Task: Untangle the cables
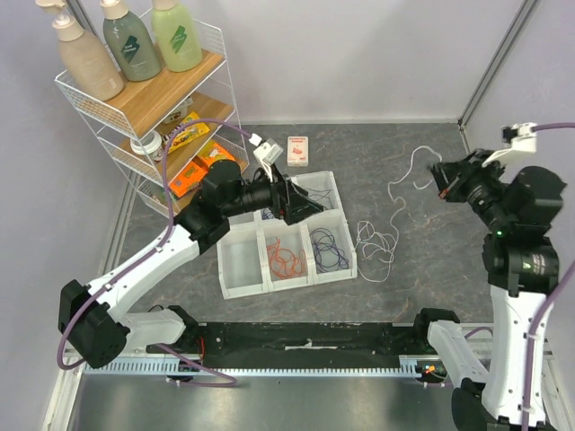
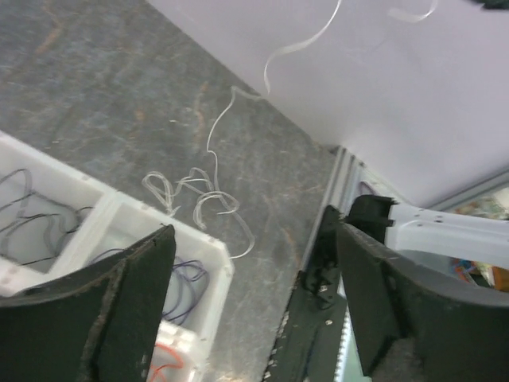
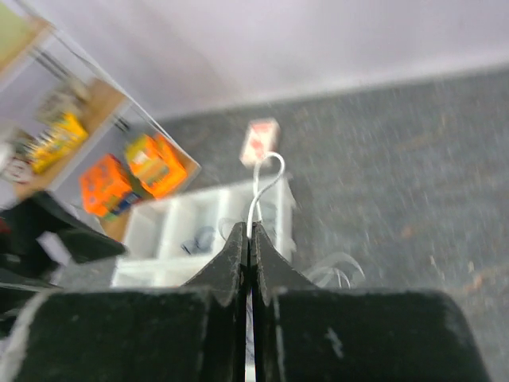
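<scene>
A white cable [image 1: 374, 242] lies bunched on the grey floor right of the white compartment tray [image 1: 241, 291], and one strand rises to my right gripper [image 1: 441, 183]. In the right wrist view that gripper [image 3: 249, 231] is shut on the white cable [image 3: 266, 170], which curls up from between the tips. The tray holds an orange-red cable [image 1: 286, 257], a blue-purple cable [image 1: 330, 250] and black cable [image 2: 32, 227]. My left gripper [image 1: 300, 205] hovers over the tray's far right part. It [image 2: 253, 227] is open and empty, with the white cable [image 2: 208, 193] beyond its fingertips.
A wire shelf [image 1: 153, 99] with bottles and orange packets stands at the back left, close behind the left arm. A small red-and-white box [image 1: 297, 150] lies behind the tray. A black rail [image 1: 305, 337] runs along the near edge. Walls close the back and right.
</scene>
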Robot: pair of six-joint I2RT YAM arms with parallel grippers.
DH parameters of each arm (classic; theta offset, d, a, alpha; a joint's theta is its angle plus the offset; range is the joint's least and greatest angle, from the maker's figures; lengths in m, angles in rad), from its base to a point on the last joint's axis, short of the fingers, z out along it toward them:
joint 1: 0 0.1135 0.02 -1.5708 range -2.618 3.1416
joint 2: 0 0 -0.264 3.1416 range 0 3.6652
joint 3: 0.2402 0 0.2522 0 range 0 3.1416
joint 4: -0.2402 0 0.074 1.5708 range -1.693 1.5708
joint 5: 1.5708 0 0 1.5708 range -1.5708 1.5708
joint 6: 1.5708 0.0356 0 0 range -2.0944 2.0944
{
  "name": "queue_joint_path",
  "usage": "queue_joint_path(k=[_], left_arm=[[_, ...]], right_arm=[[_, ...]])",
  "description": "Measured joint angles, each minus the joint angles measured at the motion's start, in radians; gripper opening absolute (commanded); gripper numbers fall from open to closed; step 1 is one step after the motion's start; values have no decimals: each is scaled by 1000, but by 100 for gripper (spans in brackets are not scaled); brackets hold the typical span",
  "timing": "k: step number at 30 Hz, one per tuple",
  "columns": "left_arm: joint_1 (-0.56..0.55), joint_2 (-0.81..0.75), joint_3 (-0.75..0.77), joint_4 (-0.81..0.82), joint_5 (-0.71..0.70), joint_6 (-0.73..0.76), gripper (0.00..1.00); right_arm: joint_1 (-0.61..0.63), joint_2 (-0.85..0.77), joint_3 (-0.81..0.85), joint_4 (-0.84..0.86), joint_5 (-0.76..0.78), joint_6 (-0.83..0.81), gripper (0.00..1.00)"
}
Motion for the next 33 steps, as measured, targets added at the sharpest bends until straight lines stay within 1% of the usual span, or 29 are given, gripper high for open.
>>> queue_joint_path(k=[3, 5, 9, 10, 12, 15, 19, 21, 22, 24, 27, 28, 29, 30, 31, 32, 33], left_arm=[[-36, 12, -32, 87, 5, -35, 96], [-86, 32, -42, 142, -16, -48, 96], [-237, 93, -48, 253, -142, -32, 90], [-276, 116, -48, 285, -183, -19, 90], [-333, 177, -38, 338, -241, 0, 94], [-362, 298, 14, 383, -267, 5, 99], [-369, 471, 139, 446, -265, 0, 99], [-378, 528, 191, 477, -260, -9, 96], [-383, 550, 217, 485, -254, -14, 92], [-393, 607, 291, 504, -238, -28, 88], [-400, 650, 357, 515, -222, -45, 82], [-400, 657, 372, 515, -214, -51, 78], [-400, 664, 384, 518, -205, -57, 66], [-400, 669, 395, 523, -192, -63, 42], [-400, 678, 410, 525, -183, -72, 22], [-400, 686, 430, 529, -167, -82, 12], [-399, 694, 447, 528, -157, -87, 8]], right_arm=[[0, 18, 172, -4, -24, 12, 0], [0, 35, 293, -1, -34, 24, 0], [0, 60, 483, 4, -56, 46, 0], [0, 70, 529, 5, -61, 53, 0], [0, 87, 586, 6, -65, 66, 0], [0, 116, 637, 5, -75, 88, 0], [0, 166, 693, -3, -80, 123, 0], [0, 188, 718, -4, -83, 139, 0], [0, 195, 726, -5, -84, 144, 0], [0, 205, 741, -4, -85, 158, 0], [0, 206, 750, -3, -90, 173, 0], [0, 206, 752, -1, -92, 176, 0], [0, 205, 752, 2, -96, 181, 0], [0, 204, 752, 5, -98, 184, 0], [0, 203, 749, 11, -100, 187, 0], [0, 201, 742, 17, -101, 188, 0], [0, 196, 731, 23, -102, 189, 0]])
